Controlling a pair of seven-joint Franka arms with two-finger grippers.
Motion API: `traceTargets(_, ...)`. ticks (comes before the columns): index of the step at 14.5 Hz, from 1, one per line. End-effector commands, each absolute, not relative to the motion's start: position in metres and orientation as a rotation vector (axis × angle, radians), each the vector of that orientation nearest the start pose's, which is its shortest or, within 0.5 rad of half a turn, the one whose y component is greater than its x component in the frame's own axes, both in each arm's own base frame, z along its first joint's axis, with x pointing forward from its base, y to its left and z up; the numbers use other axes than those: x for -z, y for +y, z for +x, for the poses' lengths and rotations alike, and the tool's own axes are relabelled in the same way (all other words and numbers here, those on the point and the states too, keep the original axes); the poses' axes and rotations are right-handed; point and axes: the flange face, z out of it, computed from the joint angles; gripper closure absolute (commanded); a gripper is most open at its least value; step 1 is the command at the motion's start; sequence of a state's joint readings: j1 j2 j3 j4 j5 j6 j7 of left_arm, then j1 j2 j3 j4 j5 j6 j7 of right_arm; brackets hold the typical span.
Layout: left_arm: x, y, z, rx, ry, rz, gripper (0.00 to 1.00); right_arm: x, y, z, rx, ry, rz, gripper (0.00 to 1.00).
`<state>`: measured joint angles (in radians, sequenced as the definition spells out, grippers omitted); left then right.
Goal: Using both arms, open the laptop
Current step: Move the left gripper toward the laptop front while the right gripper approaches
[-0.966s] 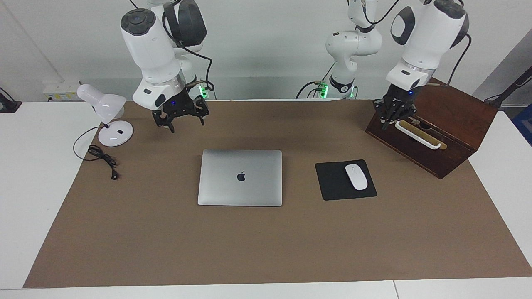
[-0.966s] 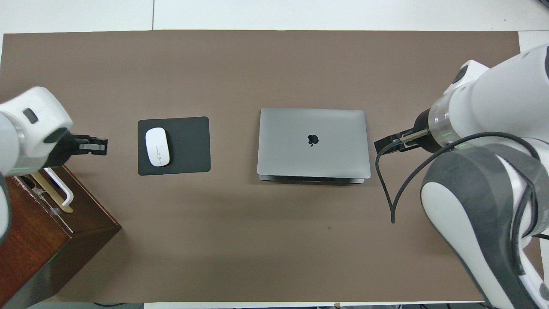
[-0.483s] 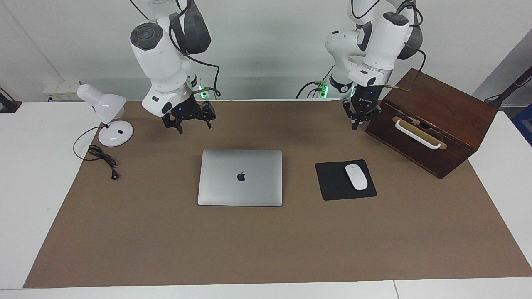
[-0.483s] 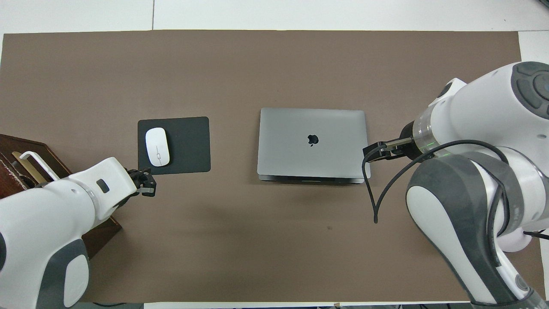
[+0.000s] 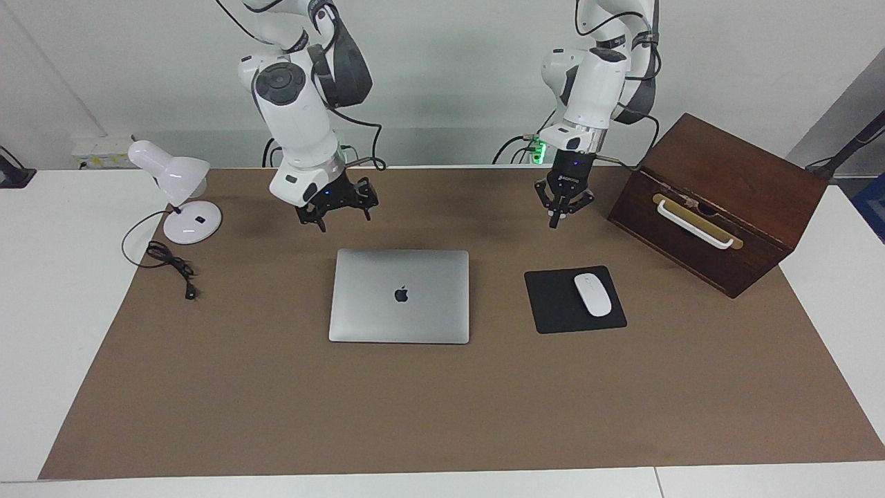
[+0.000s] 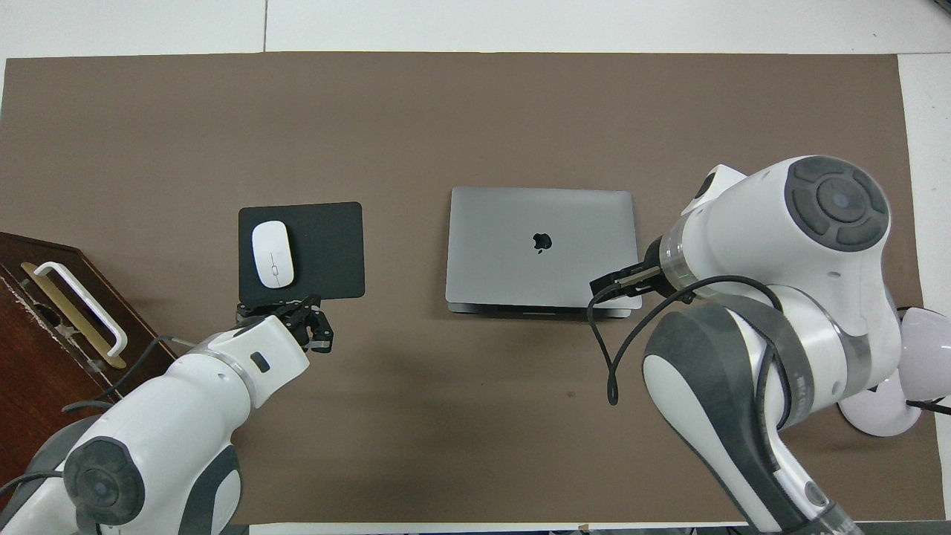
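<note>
From the facing camera, the closed laptop (image 5: 399,296) lies flat mid-counter (image 5: 429,408) on the brown mat, with the right gripper (image 5: 330,216) hanging over the mat just nearer the robots than the laptop's right-arm corner, not touching it, and whether its fingers are spread I cannot tell; the left gripper (image 5: 557,220), fingers pressed together on nothing, hangs over the mat nearer the robots than the mouse pad (image 5: 574,299) and its white mouse (image 5: 592,294), beside the shut wooden box (image 5: 719,207). From overhead, the laptop (image 6: 542,249) sits between the two: the right gripper (image 6: 605,286) overlaps its near corner, and the left gripper (image 6: 316,334) is by the pad's (image 6: 327,253) near edge.
</note>
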<state>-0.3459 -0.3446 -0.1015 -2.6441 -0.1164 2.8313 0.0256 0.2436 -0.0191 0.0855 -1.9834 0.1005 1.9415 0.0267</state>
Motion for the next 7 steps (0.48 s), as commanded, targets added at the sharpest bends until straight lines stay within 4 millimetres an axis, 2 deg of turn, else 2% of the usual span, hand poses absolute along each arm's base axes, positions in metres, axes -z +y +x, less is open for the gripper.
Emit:
traceTargets(1, -0.377, -0.200, 0.401, 0.916, 0.598, -3.120, 1.00, -0.459, 0.195, 0.505, -0.008, -0.576, -3.058, 0.00)
traceTargets(4, -0.349, -0.207, 0.395, 1.031, 0.622, -3.091, 1.00, -0.444, 0.220, 0.492, 0.031, -0.760, -3.109, 0.00)
traceTargets(5, -0.338, -0.212, 0.392, 1.068, 0.638, -3.083, 1.00, -0.441, 0.220, 0.491, 0.043, -0.776, -3.116, 0.00)
traceTargets(7, -0.329, -0.216, 0.387, 1.132, 0.657, -3.066, 1.00, -0.436, 0.219, 0.487, 0.025, -0.783, -3.120, 0.00)
